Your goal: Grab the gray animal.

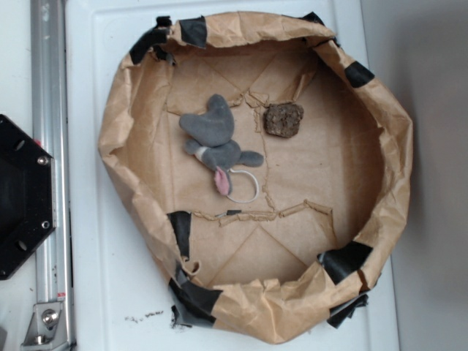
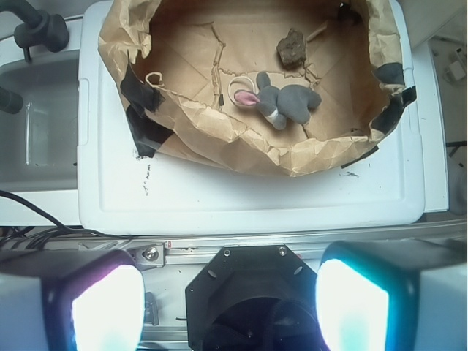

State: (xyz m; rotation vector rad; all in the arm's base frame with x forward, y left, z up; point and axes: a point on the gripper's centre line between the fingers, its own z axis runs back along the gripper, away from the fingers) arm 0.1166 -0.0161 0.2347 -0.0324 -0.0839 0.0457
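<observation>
the claw [image 2: 230, 303] hangs wide open and empty, well back from the brown crumpled paper basin [image 2: 219, 128] on the white surface [image 2: 241, 194]. inside lies the small gray plush animal [image 1: 216, 142]; a careless descent could snag the paper rim or grab the nearby brown rock-like lump [image 1: 284, 119].

Gray animal [image 1: 216, 139] (pink ear), brown rock [image 1: 284, 119].

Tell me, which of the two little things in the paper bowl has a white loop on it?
The gray animal, a soft plush with a pink ear. The brown lump beside it is rough, rock-like, and has no loop.
</observation>
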